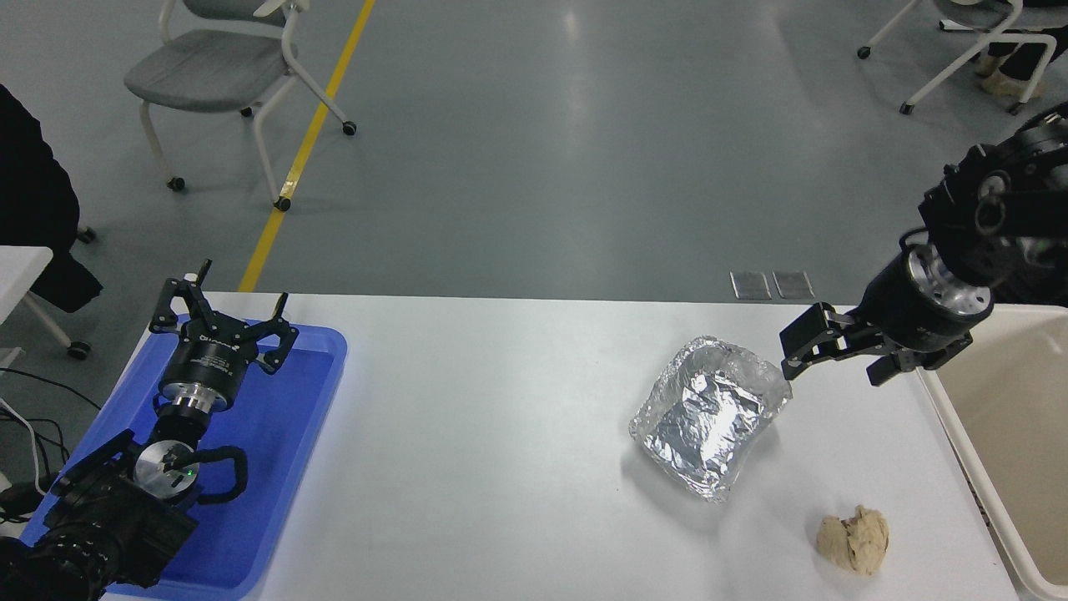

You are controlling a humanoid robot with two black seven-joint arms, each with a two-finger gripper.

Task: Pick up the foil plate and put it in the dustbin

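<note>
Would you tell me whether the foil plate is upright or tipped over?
Upright: the foil plate rests flat on the table, open side up, nothing inside.

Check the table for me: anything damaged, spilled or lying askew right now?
No spill. The foil plate is crumpled and lies skewed to the table edges, upright, beside the open right gripper. A tan wadded lump lies loose nearer the camera.
</note>
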